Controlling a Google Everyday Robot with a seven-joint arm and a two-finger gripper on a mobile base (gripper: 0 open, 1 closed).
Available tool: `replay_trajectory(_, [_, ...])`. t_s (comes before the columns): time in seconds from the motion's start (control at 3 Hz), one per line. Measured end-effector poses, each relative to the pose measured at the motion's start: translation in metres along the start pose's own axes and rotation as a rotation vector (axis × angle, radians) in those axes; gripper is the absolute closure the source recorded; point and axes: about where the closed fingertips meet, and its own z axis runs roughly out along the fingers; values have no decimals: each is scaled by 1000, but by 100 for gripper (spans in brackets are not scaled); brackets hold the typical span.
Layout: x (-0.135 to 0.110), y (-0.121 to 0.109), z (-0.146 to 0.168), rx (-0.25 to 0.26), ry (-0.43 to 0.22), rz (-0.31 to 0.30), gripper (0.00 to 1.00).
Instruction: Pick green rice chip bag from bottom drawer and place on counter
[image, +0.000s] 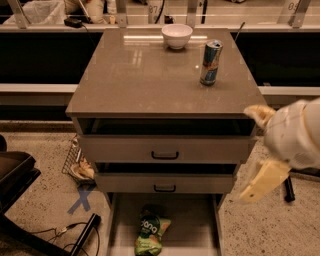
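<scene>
The green rice chip bag (151, 231) lies crumpled on the pale floor of the bottom drawer (195, 220), which is pulled out at the foot of the cabinet. The bag is a little left of the drawer's middle. The counter (150, 75) is the glossy grey-brown top of the cabinet. My gripper (259, 150) hangs at the right, beside the cabinet's front right corner, just above counter height. Its two cream fingers stand wide apart and hold nothing. It is well above and to the right of the bag.
A white bowl (177, 35) stands on the counter's far side and a tall blue-silver can (210, 62) nearer, at the right. Two upper drawers with black handles (165, 155) are slightly ajar. A wire basket (80, 162), a blue floor cross (81, 199) and a dark chair (15, 175) are at the left.
</scene>
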Motion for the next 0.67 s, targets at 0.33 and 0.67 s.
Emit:
replay_trajectory(0.33, [12, 36, 65, -24, -77, -7, 0])
replay_trajectory(0.67, [48, 69, 161, -53, -80, 12, 0])
